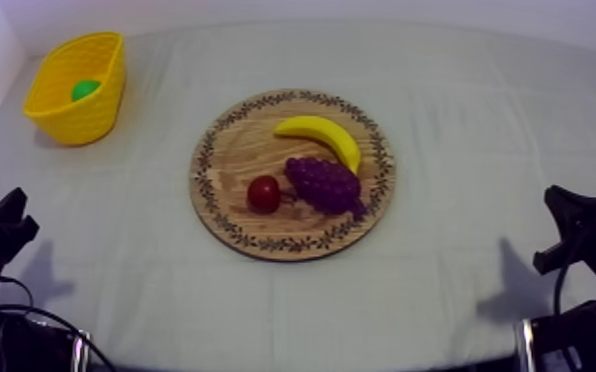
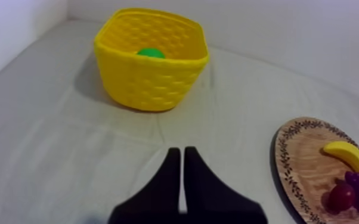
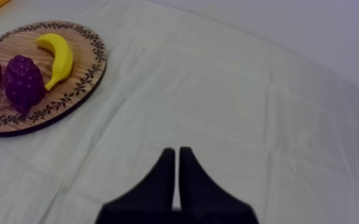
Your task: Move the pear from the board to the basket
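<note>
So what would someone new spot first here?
Probably the board in the middle of the table, with a banana, grapes and a small red fruit on it. Next comes the bright yellow basket at the far left corner, with the green pear inside.

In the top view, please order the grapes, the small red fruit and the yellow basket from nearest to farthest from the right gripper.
1. Grapes, on the board's right part.
2. Small red fruit, left of them.
3. Yellow basket, far left corner.
</note>
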Controlling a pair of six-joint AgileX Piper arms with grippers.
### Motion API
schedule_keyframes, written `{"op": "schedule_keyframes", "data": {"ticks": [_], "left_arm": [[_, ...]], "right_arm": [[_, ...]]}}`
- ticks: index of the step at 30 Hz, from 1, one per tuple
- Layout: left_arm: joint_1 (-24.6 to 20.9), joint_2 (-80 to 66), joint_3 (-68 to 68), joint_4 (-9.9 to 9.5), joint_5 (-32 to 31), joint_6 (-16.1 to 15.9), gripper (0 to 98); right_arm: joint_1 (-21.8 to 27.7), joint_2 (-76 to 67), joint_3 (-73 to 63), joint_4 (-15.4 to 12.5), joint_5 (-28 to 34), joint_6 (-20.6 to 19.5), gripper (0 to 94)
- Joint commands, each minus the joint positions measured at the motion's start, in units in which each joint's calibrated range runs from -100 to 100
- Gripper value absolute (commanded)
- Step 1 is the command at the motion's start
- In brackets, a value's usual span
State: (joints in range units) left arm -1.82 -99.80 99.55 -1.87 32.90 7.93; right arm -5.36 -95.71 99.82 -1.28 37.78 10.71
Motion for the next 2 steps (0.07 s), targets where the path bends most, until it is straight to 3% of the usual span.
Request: {"op": "schedule_keyframes", "data": {"ticks": [1,2], "left_arm": [[0.0,0.0,0.1,-0.05,0.1,0.2,0.0],[0.0,0.0,0.1,-0.06,0.1,0.3,0.0]], "right_arm": [[0.0,0.0,0.0,0.0,0.0,0.0,0.4],[0.0,0.0,0.0,0.0,0.0,0.0,0.4]]}}
